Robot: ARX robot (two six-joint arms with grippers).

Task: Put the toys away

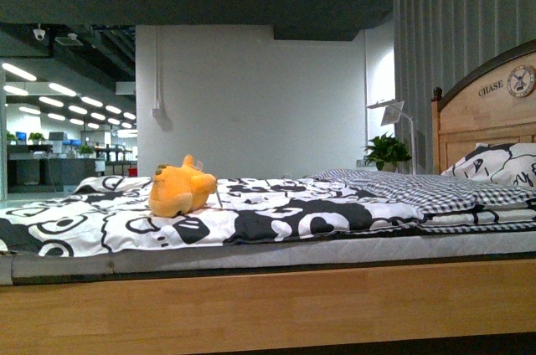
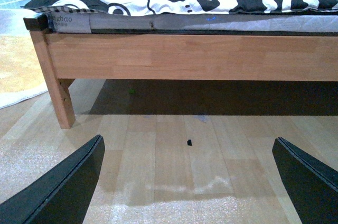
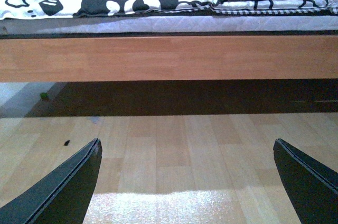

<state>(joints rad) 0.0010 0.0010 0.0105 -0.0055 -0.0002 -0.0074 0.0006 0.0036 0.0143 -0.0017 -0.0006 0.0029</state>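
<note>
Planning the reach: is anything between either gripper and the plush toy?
Yes: left gripper and right gripper hang near the floor, so the wooden side rail and mattress edge stand before the plush toy.

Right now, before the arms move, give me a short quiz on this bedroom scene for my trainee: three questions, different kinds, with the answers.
1. True or false: the orange plush toy sits inside a box.
2. The left gripper and right gripper are: A) open and empty; B) shut on the toy; C) out of view.
3. Fill in: in the front view, just left of the headboard stands a potted ____.
Key: 1 false, it lies on the patterned quilt; 2 A; 3 plant.
</note>
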